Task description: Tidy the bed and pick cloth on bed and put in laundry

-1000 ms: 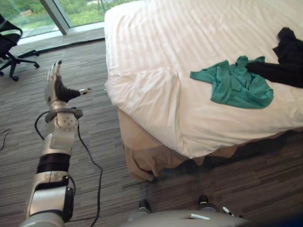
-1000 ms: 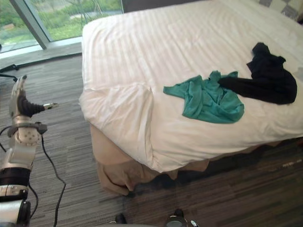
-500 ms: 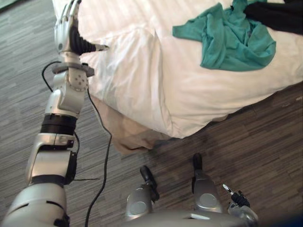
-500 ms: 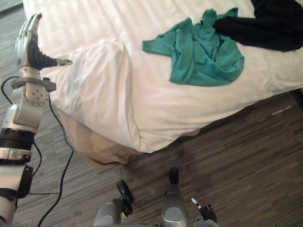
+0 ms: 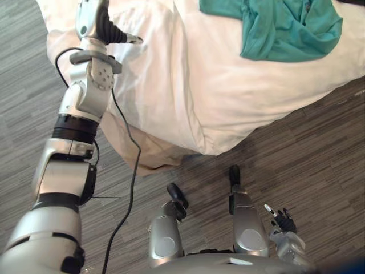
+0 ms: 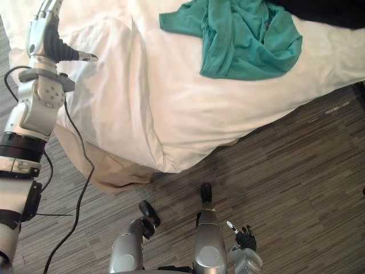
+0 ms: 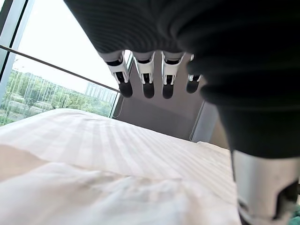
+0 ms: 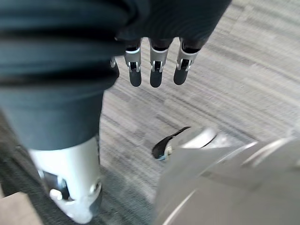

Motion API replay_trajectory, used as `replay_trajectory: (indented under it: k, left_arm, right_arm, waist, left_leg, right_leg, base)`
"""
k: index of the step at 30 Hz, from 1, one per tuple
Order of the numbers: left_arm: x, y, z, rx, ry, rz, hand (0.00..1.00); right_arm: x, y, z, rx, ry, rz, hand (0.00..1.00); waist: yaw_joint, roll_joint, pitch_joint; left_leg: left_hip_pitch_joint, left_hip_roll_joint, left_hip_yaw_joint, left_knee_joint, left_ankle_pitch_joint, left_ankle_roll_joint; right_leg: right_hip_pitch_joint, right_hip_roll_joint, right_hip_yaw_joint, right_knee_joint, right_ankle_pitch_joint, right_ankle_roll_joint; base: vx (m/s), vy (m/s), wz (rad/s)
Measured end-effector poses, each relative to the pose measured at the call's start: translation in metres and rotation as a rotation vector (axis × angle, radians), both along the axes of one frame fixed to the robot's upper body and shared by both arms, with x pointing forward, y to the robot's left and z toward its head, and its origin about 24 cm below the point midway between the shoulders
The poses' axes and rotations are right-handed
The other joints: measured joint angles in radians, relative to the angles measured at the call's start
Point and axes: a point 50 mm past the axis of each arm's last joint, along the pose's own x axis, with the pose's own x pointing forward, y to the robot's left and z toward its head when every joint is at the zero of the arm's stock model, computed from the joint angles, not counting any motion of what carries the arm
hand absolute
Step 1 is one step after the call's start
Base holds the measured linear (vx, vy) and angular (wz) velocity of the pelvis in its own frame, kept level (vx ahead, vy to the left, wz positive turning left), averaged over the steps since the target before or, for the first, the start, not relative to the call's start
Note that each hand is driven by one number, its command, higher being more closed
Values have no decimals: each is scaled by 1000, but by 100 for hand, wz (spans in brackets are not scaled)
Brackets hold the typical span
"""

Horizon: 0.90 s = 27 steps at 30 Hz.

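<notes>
Hovering: my left hand [image 5: 96,25], fingers straight and empty, at the rumpled duvet corner [image 5: 157,71], likely placed to smooth it
Cloth: teal cloth [image 5: 285,28] lies on the bed [image 5: 239,100], well apart from that hand
Right hand [image 5: 282,220]: relaxed, empty, low beside me

At 11 o'clock the left hand [image 5: 97,23] is raised, fingers straight; at 5 o'clock the right hand [image 5: 282,220] hangs relaxed.

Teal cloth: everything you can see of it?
The teal cloth is soft, thin-looking fabric, crumpled and folded over itself, lying on the white duvet close to the bed's near edge. Its top runs out of view. A black cloth meets it at its far right side. No hand touches it.
</notes>
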Motion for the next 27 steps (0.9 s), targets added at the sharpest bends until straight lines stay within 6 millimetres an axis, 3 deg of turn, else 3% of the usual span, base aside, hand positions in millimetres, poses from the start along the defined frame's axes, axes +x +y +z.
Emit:
replay_trajectory:
  k: [2, 3, 5, 10, 16, 24, 27]
  left_arm:
    - [5, -2, 10, -10, -3, 4, 0]
    - [5, -2, 11, -15, 2, 5, 100]
    - [10, -4, 13, -26, 29, -2, 100]
    - [19, -10, 1, 10, 199, -37, 100]
    - [23, -30, 17, 68, 267, -129, 100]
    - [20, -58, 6, 241, 328, -226, 100]
    - [18, -66, -13, 285, 383, -272, 100]
  right_arm:
    - [7, 4, 5, -6, -34, 28, 0]
    - [9, 5, 6, -8, -39, 32, 0]
    - [11, 5, 8, 1, -58, 22, 0]
    - [18, 10, 12, 3, -86, 52, 0]
    - [18, 12, 11, 17, -86, 74, 0]
    - [20, 14, 11, 33, -96, 98, 0]
    - [19, 15, 10, 32, -83, 106, 0]
  waist:
    - [8, -11, 9]
    - [10, -12, 9]
    - [28, -16, 11]
    - [30, -21, 13]
    - [45, -22, 12]
    - [51, -22, -1]
    - [52, -25, -11]
  left_leg:
    - [-35, 12, 13, 31, -5, 7]
    - [-43, 18, 19, 37, -9, 8]
    - [-72, 34, 27, 61, -13, 9]
    - [-113, 67, 40, 102, -29, 17]
    - [-170, 94, 29, 157, -56, 31]
    - [-187, 96, -7, 179, -46, 45]
    - [-142, 84, -7, 162, -38, 48]
  right_leg:
    - [-25, 1, 0, -1, 13, 5]
    - [-33, 4, 0, -1, 19, 7]
    - [-59, 14, 0, -7, 43, 14]
    - [-74, 30, 0, -37, 71, 13]
    - [-82, 37, -14, -71, 71, 13]
    - [-55, 32, -59, -71, 71, 13]
    - [-8, 23, -80, -70, 70, 12]
  base:
    - [-110, -25, -6]
    - [-133, -30, -13]
    - [-118, -36, -15]
    - [-116, -53, -8]
    - [-114, -90, 2]
    - [-24, -70, 15]
    - [7, -45, 16]
